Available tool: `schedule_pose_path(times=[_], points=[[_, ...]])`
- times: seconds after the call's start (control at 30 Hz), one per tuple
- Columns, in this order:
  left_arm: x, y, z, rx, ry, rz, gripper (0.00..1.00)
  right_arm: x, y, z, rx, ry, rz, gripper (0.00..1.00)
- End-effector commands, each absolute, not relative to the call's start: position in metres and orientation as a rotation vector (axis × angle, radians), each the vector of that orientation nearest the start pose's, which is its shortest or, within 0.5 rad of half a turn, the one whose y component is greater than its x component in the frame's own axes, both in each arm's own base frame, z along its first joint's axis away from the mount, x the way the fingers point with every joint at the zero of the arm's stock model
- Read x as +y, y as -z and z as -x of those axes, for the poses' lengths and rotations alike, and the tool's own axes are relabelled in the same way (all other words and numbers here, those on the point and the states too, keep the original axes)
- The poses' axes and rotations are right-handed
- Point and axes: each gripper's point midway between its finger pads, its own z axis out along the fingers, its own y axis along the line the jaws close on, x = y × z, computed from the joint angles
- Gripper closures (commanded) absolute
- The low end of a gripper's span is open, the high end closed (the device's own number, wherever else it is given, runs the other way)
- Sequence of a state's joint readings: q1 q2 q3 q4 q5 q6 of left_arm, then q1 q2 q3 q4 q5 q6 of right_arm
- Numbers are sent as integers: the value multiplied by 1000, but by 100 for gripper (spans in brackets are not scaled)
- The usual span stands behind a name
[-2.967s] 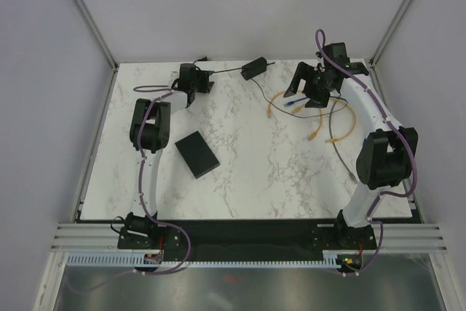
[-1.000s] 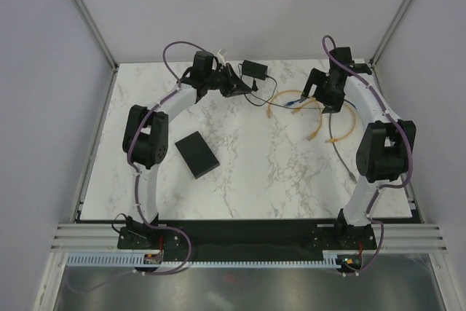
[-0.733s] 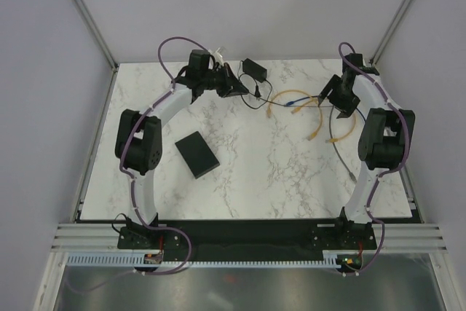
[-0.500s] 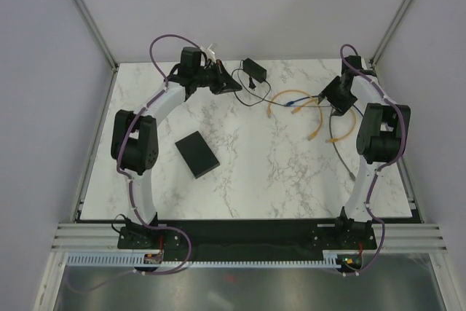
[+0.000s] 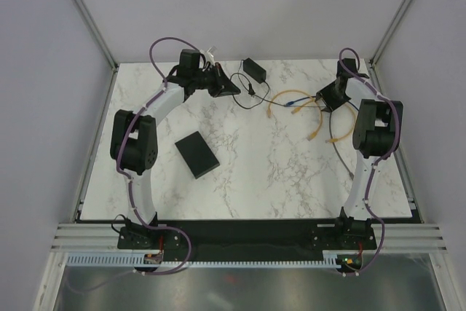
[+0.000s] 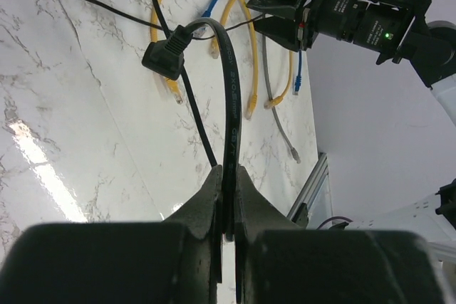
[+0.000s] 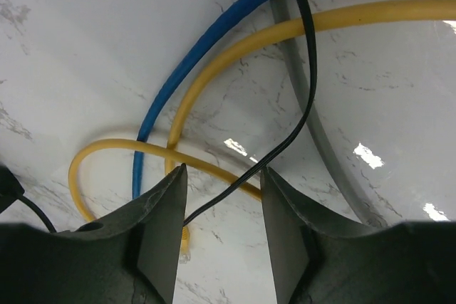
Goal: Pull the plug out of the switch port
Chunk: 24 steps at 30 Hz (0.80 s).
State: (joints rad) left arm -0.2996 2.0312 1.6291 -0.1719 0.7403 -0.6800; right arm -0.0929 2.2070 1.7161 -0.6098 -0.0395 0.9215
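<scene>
The flat black box [image 5: 196,155] lies on the left half of the marble table [image 5: 255,180]. We cannot make out the switch port in its edge at this size. The box sits nearer the arm bases than either gripper and is well apart from both.

To the right of the box and farther back, the left gripper [image 5: 230,88] is clenched on a thick black cord [image 6: 229,90]. In the left wrist view the cord is pinched flat between the two fingers [image 6: 210,197]. From there it arches up and over to an angled black plug [image 6: 165,58], which lies out on the marble beyond the fingertips and apart from the box.

Just right of that gripper, at the far edge, sits the small black adapter block [image 5: 254,68].

Farther right, the right gripper [image 5: 325,97] hangs low over a tangle of cables. Its jaws stand apart and grasp nothing. In the right wrist view a thin black cord [image 7: 312,69] runs down into the gap between the fingers [image 7: 160,226] without being pinched. A yellow cable [image 7: 285,30], a blue cable [image 7: 214,40] and a gray cable [image 7: 324,140] lie on the marble beneath.
</scene>
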Motion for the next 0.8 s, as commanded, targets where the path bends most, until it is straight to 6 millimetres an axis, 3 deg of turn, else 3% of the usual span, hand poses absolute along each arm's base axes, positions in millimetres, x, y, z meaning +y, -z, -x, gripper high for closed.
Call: schedule_pose_path(times=[0.0,0.2,0.23,0.37,0.43,0.47,0.57,0.6,0.67,0.77], points=[[-285,-212,-449,2211,1337,-162,98,-18,-33,-525,2295,-268,-1359,47],[-277,-215,-447,2213,1303,-160,98,-25,-33,-531,2287,-235,-1334,63],[-274,-214,-448,2218,1291,-148,98,-25,-39,-536,2291,-240,-1293,73],[-263,-219,-453,2208,1244,-146,98,-23,-55,-549,2302,-279,-1185,88],[-255,-221,-457,2203,1225,-132,98,-16,-74,-562,2295,-321,-1096,99],[-251,-222,-458,2203,1219,-123,98,-11,-80,-564,2318,-338,-1020,100],[-240,-228,-463,2188,1201,-112,98,14,-113,-577,2309,-438,-870,100],[-237,-230,-464,2186,1193,-108,98,35,-124,-577,2321,-509,-805,100],[-229,-235,-467,2174,1176,-98,98,60,-152,-579,2298,-572,-704,100],[-219,-242,-470,2159,1153,-78,98,139,-195,-564,2292,-715,-462,100]])
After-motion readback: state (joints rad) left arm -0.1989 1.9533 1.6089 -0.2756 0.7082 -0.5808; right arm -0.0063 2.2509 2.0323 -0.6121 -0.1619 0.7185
